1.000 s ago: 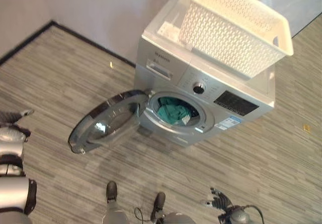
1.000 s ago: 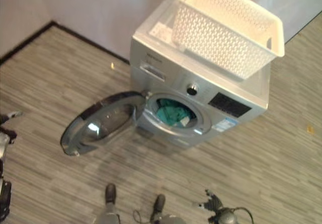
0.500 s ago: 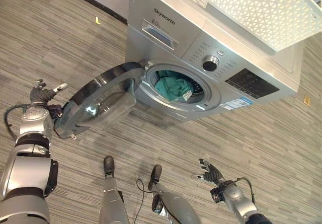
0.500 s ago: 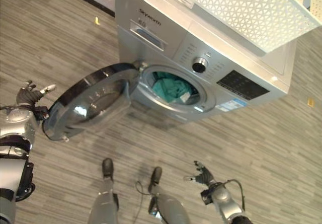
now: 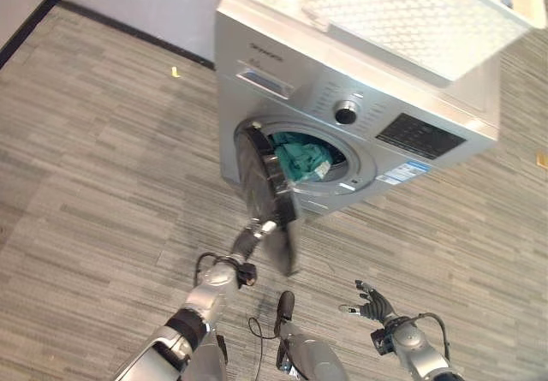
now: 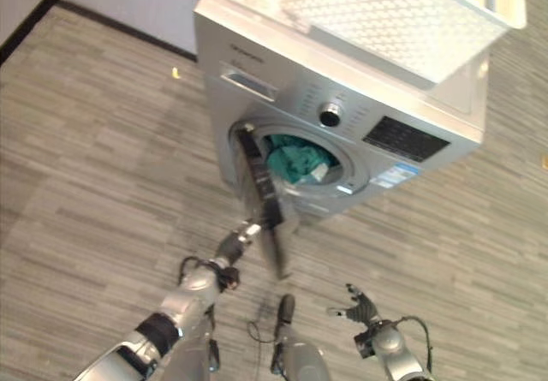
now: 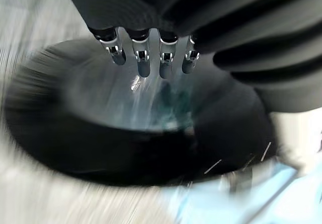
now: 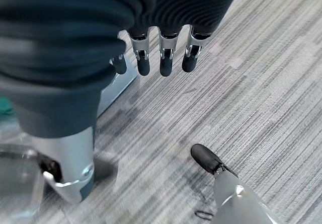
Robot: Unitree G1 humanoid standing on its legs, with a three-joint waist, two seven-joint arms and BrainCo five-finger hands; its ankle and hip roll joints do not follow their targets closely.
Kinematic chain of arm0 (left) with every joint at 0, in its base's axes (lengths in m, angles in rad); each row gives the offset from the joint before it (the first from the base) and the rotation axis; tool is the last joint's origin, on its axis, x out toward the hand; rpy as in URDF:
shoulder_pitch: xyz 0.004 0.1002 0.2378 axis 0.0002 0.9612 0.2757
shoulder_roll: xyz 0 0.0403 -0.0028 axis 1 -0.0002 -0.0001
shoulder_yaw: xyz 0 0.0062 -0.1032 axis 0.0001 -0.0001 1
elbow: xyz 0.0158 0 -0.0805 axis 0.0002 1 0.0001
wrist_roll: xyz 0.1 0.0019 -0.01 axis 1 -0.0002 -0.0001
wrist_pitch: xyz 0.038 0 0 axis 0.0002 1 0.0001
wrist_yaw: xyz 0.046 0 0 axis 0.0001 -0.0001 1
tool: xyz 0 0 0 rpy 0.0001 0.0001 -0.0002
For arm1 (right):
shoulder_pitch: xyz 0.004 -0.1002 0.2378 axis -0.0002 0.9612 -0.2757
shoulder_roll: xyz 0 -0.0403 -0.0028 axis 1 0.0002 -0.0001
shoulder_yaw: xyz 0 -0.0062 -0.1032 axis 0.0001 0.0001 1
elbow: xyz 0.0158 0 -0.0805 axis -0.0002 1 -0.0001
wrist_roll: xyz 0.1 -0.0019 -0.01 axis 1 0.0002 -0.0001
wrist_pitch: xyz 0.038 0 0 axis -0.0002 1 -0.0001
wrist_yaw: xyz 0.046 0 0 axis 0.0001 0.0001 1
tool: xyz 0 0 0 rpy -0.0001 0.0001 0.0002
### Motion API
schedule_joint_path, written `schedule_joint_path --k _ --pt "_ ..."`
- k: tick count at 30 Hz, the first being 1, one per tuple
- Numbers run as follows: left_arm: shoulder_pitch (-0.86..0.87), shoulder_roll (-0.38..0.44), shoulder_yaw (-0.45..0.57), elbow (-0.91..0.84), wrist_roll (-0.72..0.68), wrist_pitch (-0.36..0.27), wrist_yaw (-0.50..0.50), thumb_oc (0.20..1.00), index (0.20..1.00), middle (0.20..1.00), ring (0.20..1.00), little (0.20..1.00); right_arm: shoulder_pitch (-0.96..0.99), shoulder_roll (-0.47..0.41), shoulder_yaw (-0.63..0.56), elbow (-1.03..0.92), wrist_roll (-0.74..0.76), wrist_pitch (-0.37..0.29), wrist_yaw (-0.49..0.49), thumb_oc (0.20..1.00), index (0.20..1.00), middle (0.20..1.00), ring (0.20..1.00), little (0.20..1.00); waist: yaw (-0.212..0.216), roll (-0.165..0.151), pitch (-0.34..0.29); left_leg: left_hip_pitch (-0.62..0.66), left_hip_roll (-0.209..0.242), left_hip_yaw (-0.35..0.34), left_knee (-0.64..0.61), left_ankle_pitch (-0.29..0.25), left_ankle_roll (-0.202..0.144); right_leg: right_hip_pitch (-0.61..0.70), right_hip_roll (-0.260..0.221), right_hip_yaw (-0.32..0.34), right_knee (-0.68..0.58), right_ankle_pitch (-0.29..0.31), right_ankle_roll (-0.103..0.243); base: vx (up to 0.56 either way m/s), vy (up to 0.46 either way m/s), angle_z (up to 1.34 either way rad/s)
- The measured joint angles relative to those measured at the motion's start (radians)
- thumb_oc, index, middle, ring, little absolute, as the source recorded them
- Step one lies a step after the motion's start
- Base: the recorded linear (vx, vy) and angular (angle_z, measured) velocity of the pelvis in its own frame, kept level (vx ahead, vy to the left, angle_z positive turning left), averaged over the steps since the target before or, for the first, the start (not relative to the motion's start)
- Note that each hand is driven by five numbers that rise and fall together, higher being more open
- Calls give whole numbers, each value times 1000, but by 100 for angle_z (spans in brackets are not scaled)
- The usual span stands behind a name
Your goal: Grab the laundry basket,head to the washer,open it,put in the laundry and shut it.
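left hand fingers straight against half-swung washer door.

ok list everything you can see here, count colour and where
washer: one, silver, against the wall.
washer door: one, dark-rimmed glass, half open in front of the drum.
laundry: one teal bundle, inside the drum.
laundry basket: one, white, perforated, on top of the washer.
floor: grey striped, with a small yellow mark near the wall.
left hand: fingers straight, at the door's lower edge.
right hand: open, low over the floor.
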Motion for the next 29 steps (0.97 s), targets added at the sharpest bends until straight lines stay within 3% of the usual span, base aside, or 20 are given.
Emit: schedule_joint_path --k 3,6,9,10,14,16,19,22,23,25,29 --pt "-88 -84 -32 48 2 1 6 1000 1000 1000 1000 1000 -34 0 16 39 0 0 -21 1000 1000 1000 1000 1000 -56 21 -22 40 17 39 0 -10 -3 8 14 52 4 4 -4 27 -53 -50" --pt "-138 -105 -30 37 25 -12 33 1000 1000 1000 1000 1000 -25 3 37 78 1 0 -25 1000 1000 1000 1000 1000 -75 42 -54 84 34 75 -1 -23 -11 30 28 85 5 4 -8 31 -61 -38" --pt "-19 69 -11 -210 106 -25 28 1000 1000 1000 1000 1000 63 -3 33 120 -4 -3 -25 1000 1000 1000 1000 1000 -60 75 -82 107 57 72 -1 -23 -14 53 44 86 5 -3 -16 44 -53 -7" --pt "127 200 21 -345 159 -73 -3 1000 1000 1000 1000 1000 152 -12 17 117 -26 -2 -16 1000 1000 1000 1000 1000 -36 105 -100 123 68 48 -1 -27 -20 79 57 68 4 -15 -26 30 -39 37" --pt "369 275 204 -186 238 -90 -34 1000 1000 1000 1000 1000 241 -12 -17 143 -38 -3 20 1000 1000 1000 1000 1000 37 171 -139 123 66 -16 -2 -22 -28 117 59 10 -3 -38 -27 18 -17 42" --pt "514 302 283 -119 254 -95 -54 1000 1000 1000 1000 1000 226 -7 -75 123 -37 -12 28 1000 1000 1000 1000 1000 72 180 -148 122 58 -39 -6 -25 -35 131 52 -12 -3 -44 -22 9 16 34" --pt "589 294 345 -53 288 -100 -78 1000 1000 1000 1000 1000 212 -7 -89 56 -37 -24 35 1000 1000 1000 1000 1000 80 169 -154 140 57 -44 -6 -26 -36 149 48 -13 -3 -44 -21 1 30 11" --pt "651 291 384 104 348 -104 -77 1000 1000 1000 1000 1000 179 -1 -119 53 -35 -45 48 1000 1000 1000 1000 1000 119 166 -173 155 38 -68 -7 -28 -33 184 32 -36 -3 -55 -18 -26 48 25" --pt "630 262 420 196 390 -137 -77 1000 1000 1000 1000 1000 169 7 -121 91 -33 -45 47 1000 1000 1000 1000 1000 121 166 -175 159 32 -75 -6 -28 -32 187 30 -41 -3 -51 -15 -35 30 18" --pt "557 203 490 381 440 -108 -37 1000 1000 1000 1000 1000 157 37 -120 198 -15 -40 45 1000 1000 1000 1000 1000 113 165 -187 174 24 -98 -5 -22 -23 215 22 -67 -3 -53 -11 -59 27 33" --pt "524 163 532 468 439 -89 0 1000 1000 1000 1000 1000 143 96 -120 374 6 -39 39 1000 1000 1000 1000 1000 125 162 -201 172 12 -142 -6 -21 -22 238 18 -109 -3 -65 -11 -27 12 35"
